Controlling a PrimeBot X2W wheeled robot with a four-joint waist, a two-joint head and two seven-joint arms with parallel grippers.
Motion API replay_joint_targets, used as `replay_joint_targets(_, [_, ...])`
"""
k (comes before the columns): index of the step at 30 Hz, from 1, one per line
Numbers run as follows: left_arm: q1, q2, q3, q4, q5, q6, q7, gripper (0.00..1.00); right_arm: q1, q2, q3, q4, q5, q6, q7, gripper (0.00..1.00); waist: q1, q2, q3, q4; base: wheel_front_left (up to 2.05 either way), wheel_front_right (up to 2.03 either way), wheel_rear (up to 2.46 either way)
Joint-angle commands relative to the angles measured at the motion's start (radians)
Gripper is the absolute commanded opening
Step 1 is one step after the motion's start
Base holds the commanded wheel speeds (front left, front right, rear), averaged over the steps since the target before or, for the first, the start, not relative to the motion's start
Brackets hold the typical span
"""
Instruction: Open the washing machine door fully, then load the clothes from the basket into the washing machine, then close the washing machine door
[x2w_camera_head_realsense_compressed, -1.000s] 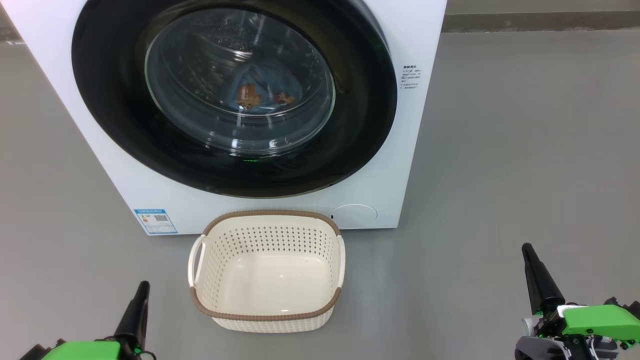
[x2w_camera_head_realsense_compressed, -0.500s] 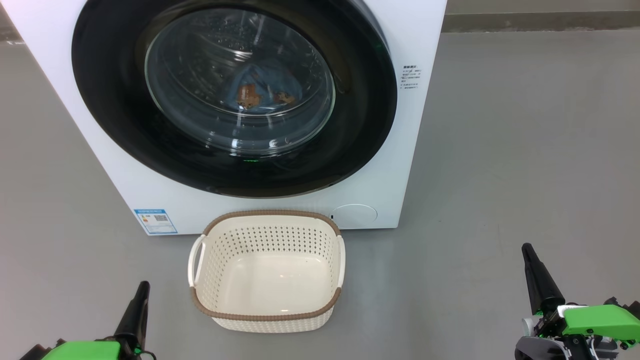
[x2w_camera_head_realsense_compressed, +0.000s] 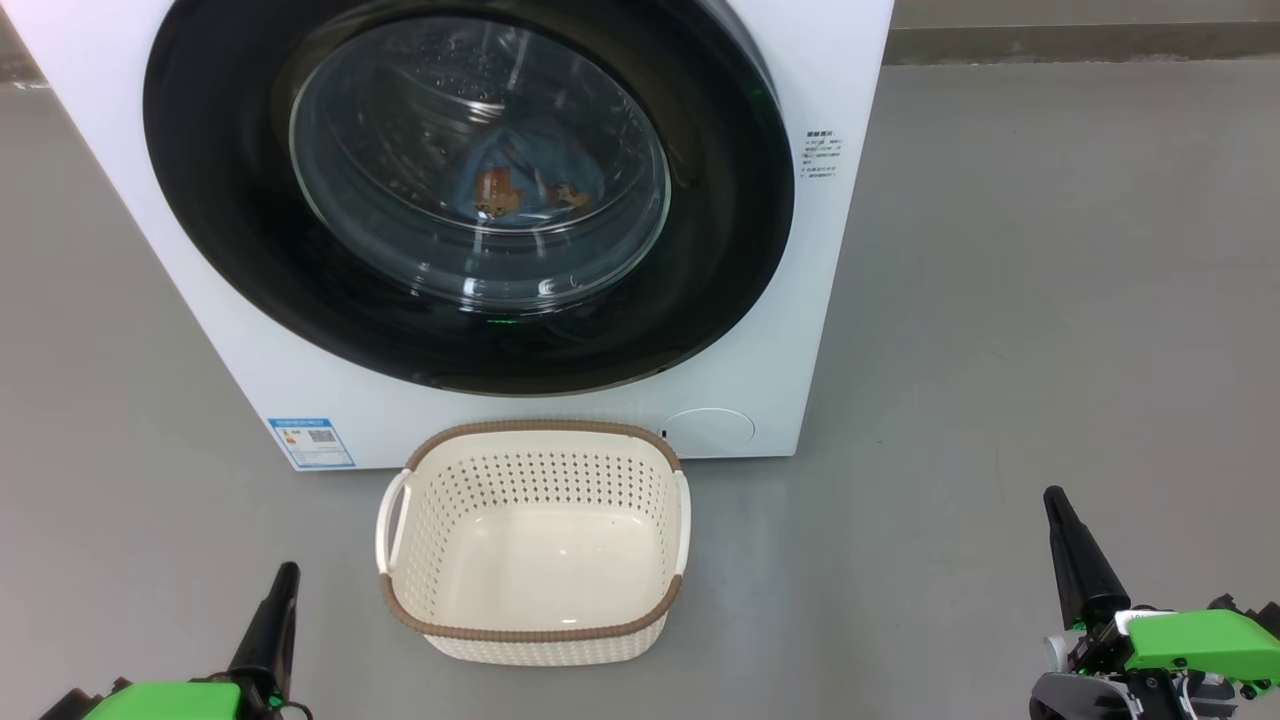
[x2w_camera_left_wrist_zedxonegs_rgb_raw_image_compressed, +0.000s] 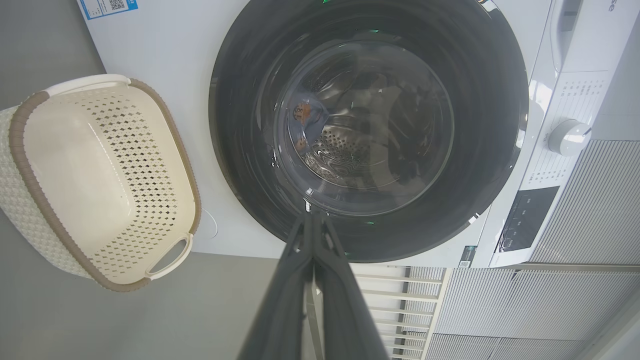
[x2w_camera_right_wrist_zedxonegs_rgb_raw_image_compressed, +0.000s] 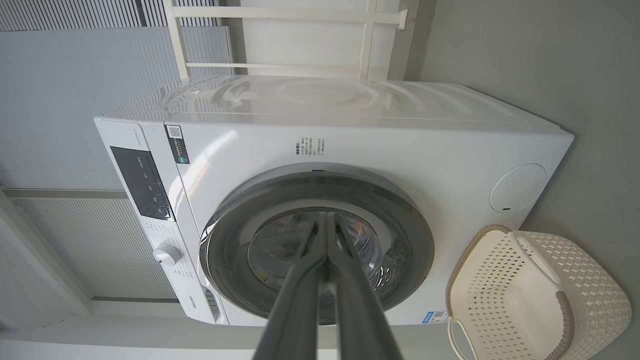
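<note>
The washing machine door (x2w_camera_head_realsense_compressed: 220, 200) is shut, the clothes (x2w_camera_head_realsense_compressed: 530, 170) lie behind its glass, and the basket (x2w_camera_head_realsense_compressed: 540, 428) stands empty on the floor (x2w_camera_head_realsense_compressed: 1000, 300) just in front, so the task looks finished and no further move seems needed. The left claw (x2w_camera_head_realsense_compressed: 288, 575) and right claw (x2w_camera_head_realsense_compressed: 1050, 498) rest closed, holding nothing, either side. The wrist views add the control dial (x2w_camera_right_wrist_zedxonegs_rgb_raw_image_compressed: 167, 254)

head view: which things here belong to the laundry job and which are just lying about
Job:
washing machine
door, shut
clothes, behind the door glass
basket, empty
left claw and right claw, both shut

Just about:
white rack, behind the machine
ribbed wall panel
grey floor
</note>
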Motion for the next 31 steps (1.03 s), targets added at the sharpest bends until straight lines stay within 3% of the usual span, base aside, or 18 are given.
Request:
replay_joint_targets(1, [-0.048,0.013,0.034,-0.018,-0.008,-0.002,0.007,0.0,-0.013,-0.003,0.019,-0.025,0.001,0.002,0.006,0.0,0.0,0.0,0.0,0.0,0.0,0.0,0.0])
replay_joint_targets(31, [-0.048,0.013,0.034,-0.017,-0.008,-0.002,0.007,0.0,-0.013,0.0,0.016,-0.025,-0.002,0.002,0.009,0.0,-0.0001,0.0,0.0,0.0,0.0,0.0,0.0])
